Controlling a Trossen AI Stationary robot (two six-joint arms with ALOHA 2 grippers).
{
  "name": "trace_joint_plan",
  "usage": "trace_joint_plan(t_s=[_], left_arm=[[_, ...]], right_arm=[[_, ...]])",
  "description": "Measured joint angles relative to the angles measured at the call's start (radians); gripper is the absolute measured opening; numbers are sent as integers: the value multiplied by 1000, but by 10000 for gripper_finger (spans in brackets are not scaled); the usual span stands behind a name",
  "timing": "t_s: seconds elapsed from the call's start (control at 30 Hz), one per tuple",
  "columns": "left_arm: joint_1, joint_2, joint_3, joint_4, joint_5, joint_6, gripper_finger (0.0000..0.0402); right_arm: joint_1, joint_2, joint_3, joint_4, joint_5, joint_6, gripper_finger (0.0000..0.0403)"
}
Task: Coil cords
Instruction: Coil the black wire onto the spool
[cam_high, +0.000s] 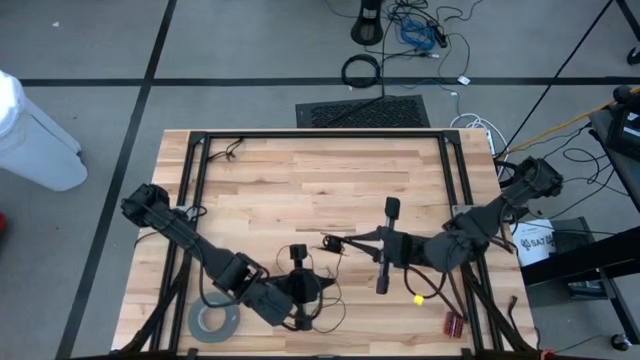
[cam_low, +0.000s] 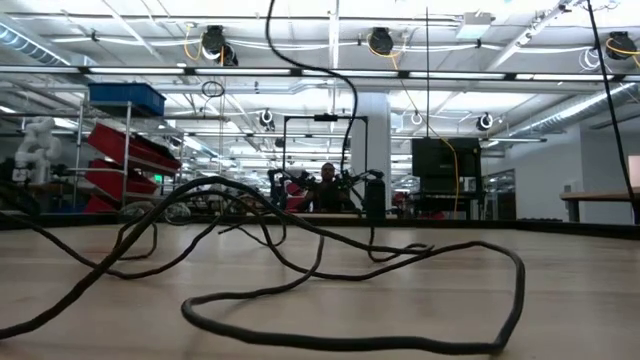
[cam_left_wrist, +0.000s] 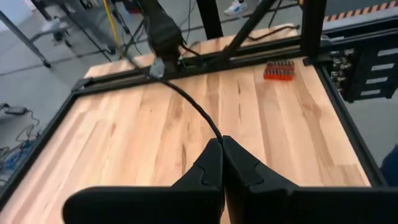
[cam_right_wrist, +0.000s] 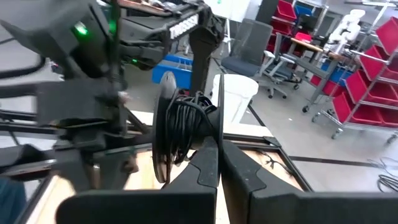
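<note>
The cord is a thin dark wire, partly wound on a small black spool (cam_right_wrist: 186, 130) made of two discs. Slack loops of the cord (cam_low: 350, 340) lie on the wooden table near its front edge. In the high view the spool (cam_high: 298, 255) sits at mid-table, just off the tip of my right gripper (cam_high: 328, 243), which reaches in from the right and is shut on it. My left gripper (cam_high: 310, 292) is a little nearer the front edge and is shut on the cord (cam_left_wrist: 193, 106). Neither gripper shows in the low view. My left gripper pinches a single strand of the cord (cam_left_wrist: 217, 135) between its two fingertips. From there the strand runs away above the table toward the right rail. My right gripper is shut on the rim of the spool's nearer disc (cam_right_wrist: 219, 127). Its fingers (cam_right_wrist: 208, 163) come about level from the table's right side, and the spool is lifted with its discs on edge.
A wide grey tape roll (cam_high: 213, 318) lies at the front left beside my left arm. A red bit set (cam_high: 455, 322) lies at the front right, and a small yellow tag is on my right arm's cable. A black frame (cam_high: 320, 135) rims the table.
</note>
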Motion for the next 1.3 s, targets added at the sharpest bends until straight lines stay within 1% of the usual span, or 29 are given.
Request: trace_joint_plan(t_s=[0.1,0.2,0.53,0.63,0.9,1.0,1.2,1.3], left_arm=[[-7,1,0,-51,-5,-42,0],[-11,1,-4,-91,-16,-88,0],[-58,2,-5,-256,-112,-232,0],[-75,2,-5,-287,-121,-265,0],[-118,3,-6,-308,-138,-294,1],[-126,4,-6,-290,-161,-295,16],[-124,6,-6,-265,-171,-296,77],[-126,9,-7,-256,-171,-296,100]], right_arm=[[16,-5,0,0,2,-3,0],[29,-6,0,-3,35,-6,0],[42,-6,-1,-5,49,-7,0],[43,-5,-1,-5,48,4,0],[50,-4,-1,-31,48,48,0],[54,-4,-1,-36,52,62,0],[57,1,1,-73,55,101,0],[58,1,1,-76,55,108,0]])
